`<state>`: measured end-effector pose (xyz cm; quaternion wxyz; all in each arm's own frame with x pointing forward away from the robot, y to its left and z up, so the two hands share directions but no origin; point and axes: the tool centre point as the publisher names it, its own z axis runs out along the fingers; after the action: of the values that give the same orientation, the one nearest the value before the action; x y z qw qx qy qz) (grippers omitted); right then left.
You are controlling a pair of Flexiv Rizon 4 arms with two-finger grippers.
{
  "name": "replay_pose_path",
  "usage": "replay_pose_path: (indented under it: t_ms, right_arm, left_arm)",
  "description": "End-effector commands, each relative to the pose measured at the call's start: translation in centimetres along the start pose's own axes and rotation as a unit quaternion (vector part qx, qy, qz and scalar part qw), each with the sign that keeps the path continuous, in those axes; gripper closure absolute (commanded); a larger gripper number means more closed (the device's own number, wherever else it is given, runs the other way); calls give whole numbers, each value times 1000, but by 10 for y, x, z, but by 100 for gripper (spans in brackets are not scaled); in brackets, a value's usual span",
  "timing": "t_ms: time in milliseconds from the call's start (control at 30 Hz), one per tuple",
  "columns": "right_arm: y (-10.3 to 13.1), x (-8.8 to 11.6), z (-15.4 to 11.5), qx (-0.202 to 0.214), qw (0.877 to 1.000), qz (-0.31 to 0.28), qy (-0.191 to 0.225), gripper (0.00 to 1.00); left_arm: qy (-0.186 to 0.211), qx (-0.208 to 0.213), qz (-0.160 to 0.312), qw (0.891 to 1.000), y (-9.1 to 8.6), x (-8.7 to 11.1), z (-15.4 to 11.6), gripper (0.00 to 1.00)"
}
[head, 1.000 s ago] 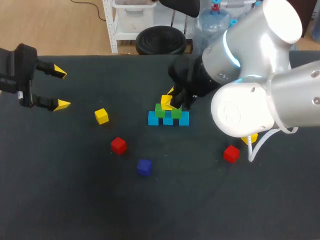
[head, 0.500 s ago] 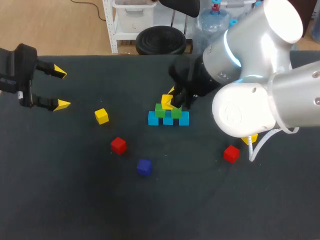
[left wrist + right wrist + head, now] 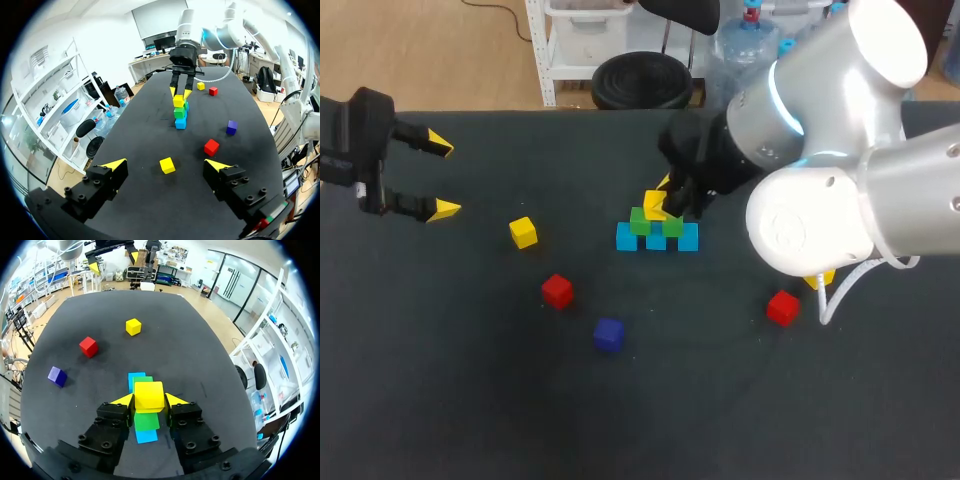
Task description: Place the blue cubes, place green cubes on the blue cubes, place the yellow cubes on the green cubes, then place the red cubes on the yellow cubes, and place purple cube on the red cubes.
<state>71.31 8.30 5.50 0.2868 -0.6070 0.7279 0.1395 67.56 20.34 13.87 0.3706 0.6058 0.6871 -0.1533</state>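
Observation:
Three blue cubes (image 3: 657, 240) lie in a row mid-table, with two green cubes (image 3: 640, 221) on top of them. My right gripper (image 3: 663, 203) is shut on a yellow cube (image 3: 653, 204) just above the greens; whether it touches them I cannot tell. In the right wrist view the yellow cube (image 3: 149, 395) sits between the fingers of my right gripper (image 3: 150, 400), over a green cube (image 3: 147, 421) and a blue cube (image 3: 146, 436). My left gripper (image 3: 440, 177) stands open and empty at the far left, and the left wrist view shows this left gripper (image 3: 166, 167) facing the stack (image 3: 179, 112).
Loose on the table are a yellow cube (image 3: 523, 232), a red cube (image 3: 557, 290) and a purple cube (image 3: 608, 334) left of the stack. A second red cube (image 3: 782, 307) and a partly hidden yellow cube (image 3: 820, 277) lie under my right arm.

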Motion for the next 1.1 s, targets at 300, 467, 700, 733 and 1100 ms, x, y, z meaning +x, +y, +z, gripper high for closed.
replay_pose_path:
  t_ms: [300,467,700,733,1100]
  right_arm:
    - [0,-1,1,1,1000,-1,0,69]
    - [1,-1,1,-1,1000,-1,0,68]
    - [1,0,2,-1,1000,0,0,64]
    - [1,0,2,-1,1000,0,0,64]
    - [1,0,2,-2,1000,-1,-1,53]
  left_arm:
    - [-3,-2,2,1000,0,2,0,0]
    - [-3,-2,2,1000,0,2,0,0]
    - [-3,-2,2,1000,0,2,0,0]
    - [-3,-2,2,1000,0,2,0,0]
    - [-3,-2,2,1000,0,2,0,0]
